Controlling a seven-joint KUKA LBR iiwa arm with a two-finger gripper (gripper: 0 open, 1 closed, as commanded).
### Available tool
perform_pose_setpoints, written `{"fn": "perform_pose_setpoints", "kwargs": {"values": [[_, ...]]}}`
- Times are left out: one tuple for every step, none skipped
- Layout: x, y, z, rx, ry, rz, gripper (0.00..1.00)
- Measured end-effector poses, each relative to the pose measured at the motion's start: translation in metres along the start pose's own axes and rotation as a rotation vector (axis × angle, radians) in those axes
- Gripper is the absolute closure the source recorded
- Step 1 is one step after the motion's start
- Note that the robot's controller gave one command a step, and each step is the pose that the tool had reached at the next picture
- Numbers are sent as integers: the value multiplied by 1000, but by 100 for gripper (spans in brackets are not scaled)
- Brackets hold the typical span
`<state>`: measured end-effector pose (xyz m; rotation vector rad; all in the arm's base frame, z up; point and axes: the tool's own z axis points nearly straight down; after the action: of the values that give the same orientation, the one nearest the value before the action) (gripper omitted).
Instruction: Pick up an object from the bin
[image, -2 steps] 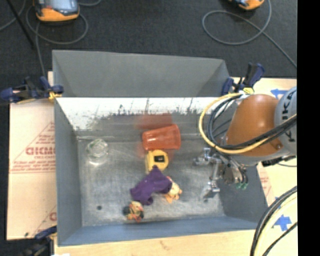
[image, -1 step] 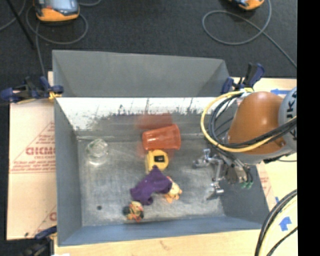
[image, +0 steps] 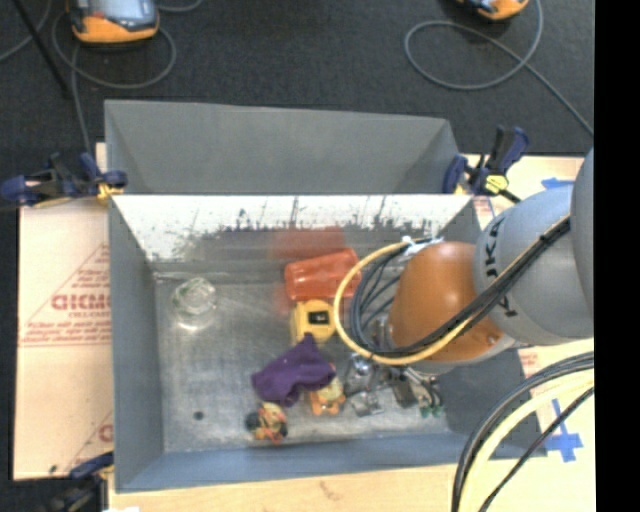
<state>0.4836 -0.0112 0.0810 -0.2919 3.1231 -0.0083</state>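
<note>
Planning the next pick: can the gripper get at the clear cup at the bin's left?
Probably yes: the clear cup stands alone on bare floor, apart from the purple cloth beside the gripper.

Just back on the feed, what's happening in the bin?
The arm reaches in from the right, with its claw low in the near right part of the bin, next to a crumpled purple cloth and a small orange toy. A yellow boxy thing and an orange-red block lie just behind them; a clear cup sits apart on the left. Whether the claw holds anything cannot be told.
</note>
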Motion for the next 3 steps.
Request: {"fn": "perform_pose_setpoints", "kwargs": {"values": [[0,0,0,0,0,-1,100],[-3,-4,-10,-6,6,-55,100],[-8,-1,-66,-7,7,-166,100]]}}
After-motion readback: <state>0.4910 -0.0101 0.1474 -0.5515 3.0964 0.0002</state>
